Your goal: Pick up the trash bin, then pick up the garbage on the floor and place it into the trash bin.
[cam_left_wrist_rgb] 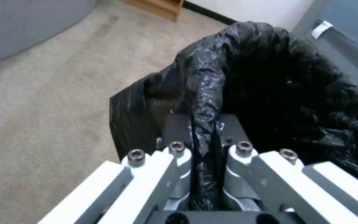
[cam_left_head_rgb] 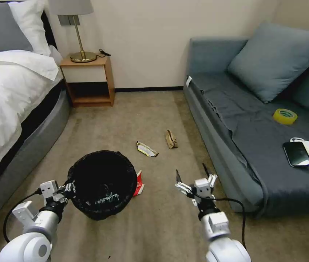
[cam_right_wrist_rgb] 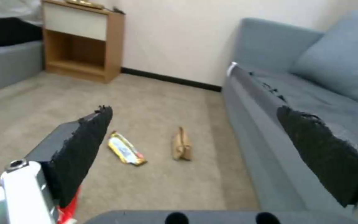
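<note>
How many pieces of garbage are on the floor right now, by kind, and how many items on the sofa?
Yellowish foil wrapper: 1
Folded brown paper piece: 1
Red-white wrapper, partly hidden behind the trash bin: 1
Floor garbage total: 3
Yellow tape roll on sofa: 1
Black phone on sofa: 1
White device on sofa: 1
Total: 6

1. The red-white wrapper (cam_left_head_rgb: 138,183) lies half hidden behind the bin (cam_left_head_rgb: 102,183).
2. Something pale lies in the bin's dark inside; what it is cannot be told.
3. The left hand (cam_left_head_rgb: 68,188) pinches the bin's rim; the black liner (cam_left_wrist_rgb: 204,102) runs between the fingertips.
4. The lamp's (cam_left_head_rgb: 75,31) shade is cut by the top edge.
</note>
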You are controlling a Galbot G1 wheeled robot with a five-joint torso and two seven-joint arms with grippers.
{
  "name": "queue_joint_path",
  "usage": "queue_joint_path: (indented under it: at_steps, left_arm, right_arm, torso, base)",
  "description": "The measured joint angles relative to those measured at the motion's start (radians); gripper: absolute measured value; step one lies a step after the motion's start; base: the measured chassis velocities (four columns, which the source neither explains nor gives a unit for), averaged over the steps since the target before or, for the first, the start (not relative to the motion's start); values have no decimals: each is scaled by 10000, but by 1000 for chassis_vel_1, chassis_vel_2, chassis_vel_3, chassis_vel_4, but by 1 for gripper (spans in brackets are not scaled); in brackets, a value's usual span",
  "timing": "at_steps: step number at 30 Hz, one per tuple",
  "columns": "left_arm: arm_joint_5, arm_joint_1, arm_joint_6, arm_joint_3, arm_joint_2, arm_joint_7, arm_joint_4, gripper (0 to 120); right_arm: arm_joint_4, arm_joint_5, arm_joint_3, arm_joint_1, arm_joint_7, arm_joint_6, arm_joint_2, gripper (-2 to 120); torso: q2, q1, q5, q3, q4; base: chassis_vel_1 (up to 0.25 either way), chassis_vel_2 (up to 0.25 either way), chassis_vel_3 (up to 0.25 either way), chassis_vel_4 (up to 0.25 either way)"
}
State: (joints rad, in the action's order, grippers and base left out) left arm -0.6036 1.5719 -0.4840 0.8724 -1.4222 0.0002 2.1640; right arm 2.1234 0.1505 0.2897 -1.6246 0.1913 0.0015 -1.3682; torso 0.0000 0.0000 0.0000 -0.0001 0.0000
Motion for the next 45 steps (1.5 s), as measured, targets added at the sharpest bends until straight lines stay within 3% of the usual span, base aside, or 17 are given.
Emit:
queue_joint_path:
  at_steps: [6, 36, 45]
  left_arm:
    - [-128, -23, -35, 107, 52, 2, 39, 5]
    - [-522, -79, -64, 526, 139, 15, -141, 5]
    - [-546, -62, -58, 573, 125, 17, -147, 5]
  right_arm:
    - [-85, 572, 83, -596, -116, 447, -340, 100]
    - [-151, 214, -17, -591, -578, 577, -380, 100]
    - [-245, 231, -65, -566, -631, 691, -377, 100]
  torso:
    - [0, 0, 0, 0, 0]
    - [0, 0, 0, 1, 0]
    - [0, 0, 0, 1, 1]
  base:
    - [0, 0, 0, 0]
    - [0, 0, 0, 0]
    - [-110, 108, 116, -108]
